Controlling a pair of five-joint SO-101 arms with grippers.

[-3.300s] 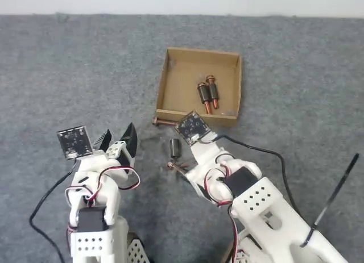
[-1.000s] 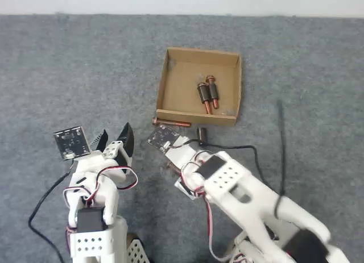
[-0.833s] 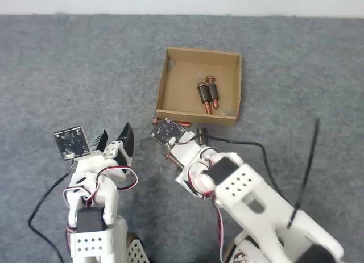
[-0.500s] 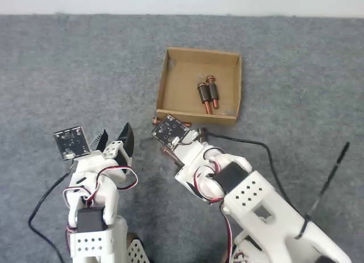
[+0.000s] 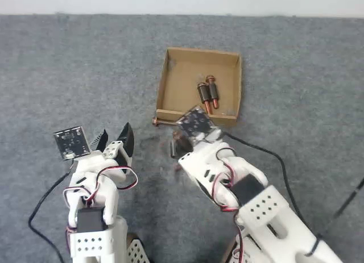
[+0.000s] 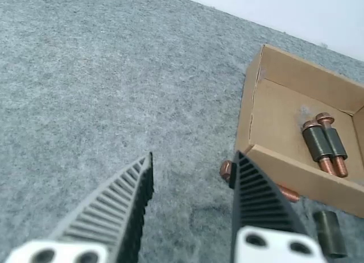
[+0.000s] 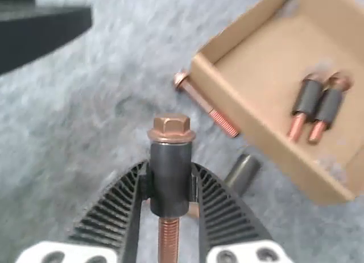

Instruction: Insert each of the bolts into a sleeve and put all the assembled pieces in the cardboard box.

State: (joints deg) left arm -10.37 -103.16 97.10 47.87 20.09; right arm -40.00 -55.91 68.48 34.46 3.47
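Note:
My right gripper (image 7: pixel 169 173) is shut on a dark sleeve with a copper bolt through it (image 7: pixel 170 161); the hex head sticks out past the fingertips. In the high view this gripper (image 5: pixel 174 147) sits just in front of the cardboard box (image 5: pixel 164 84). Two assembled pieces (image 5: pixel 207 96) lie inside the box (image 7: pixel 227 98). A loose bolt (image 5: pixel 165 122) lies along the box's front wall, and a loose sleeve (image 7: pixel 242 171) rests on the carpet close by. My left gripper (image 5: pixel 115 139) stands open and holds nothing, left of the box (image 6: pixel 250 104).
Grey carpet covers the table, with free room to the left and right of the box. The right arm's black cable (image 5: pixel 267 155) trails over the carpet to the right. The loose bolt (image 6: pixel 227 171) and loose sleeve (image 6: pixel 329 234) lie beyond my left gripper's fingertips.
The right arm's wrist has swung left and then back right in front of the box. The left arm has kept still.

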